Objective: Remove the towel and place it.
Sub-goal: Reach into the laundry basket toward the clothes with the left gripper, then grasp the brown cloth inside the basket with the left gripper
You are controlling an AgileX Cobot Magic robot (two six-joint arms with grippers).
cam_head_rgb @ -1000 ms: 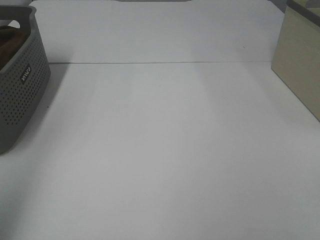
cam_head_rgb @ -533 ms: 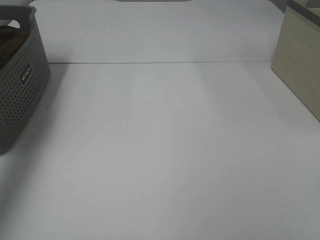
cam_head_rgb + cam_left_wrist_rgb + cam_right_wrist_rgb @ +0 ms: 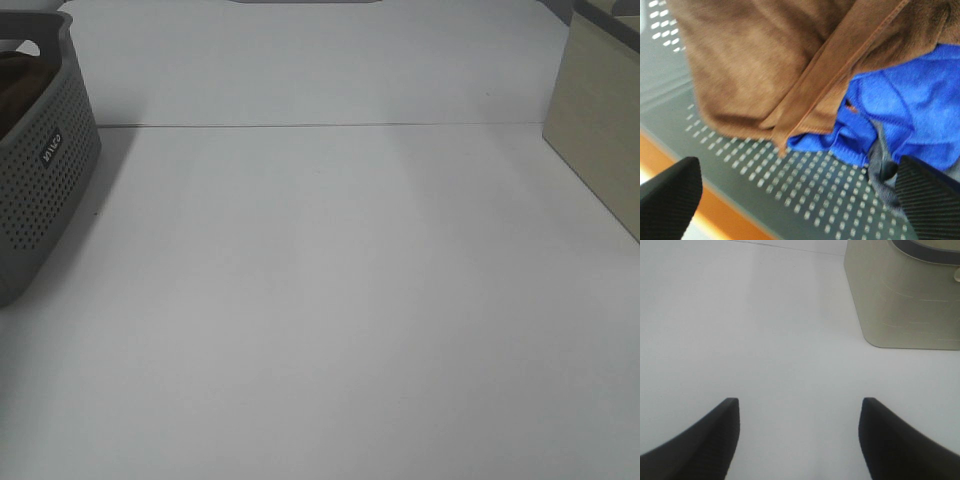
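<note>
The towel (image 3: 760,60) is a reddish-brown terry cloth with a stitched hem, lying inside the grey perforated basket (image 3: 45,170) at the left edge of the exterior view; a sliver of it (image 3: 15,85) shows over the rim. In the left wrist view my left gripper (image 3: 795,200) is open above the basket's inside, its fingertips (image 3: 670,195) wide apart, just short of the towel's hem. A blue cloth (image 3: 910,115) lies partly under the towel. My right gripper (image 3: 800,435) is open and empty over the bare white table.
A beige box-like container (image 3: 600,130) stands at the right edge of the white table (image 3: 330,300); it also shows in the right wrist view (image 3: 900,300). A grey cloth (image 3: 880,170) lies beside the blue one. Neither arm shows in the exterior view.
</note>
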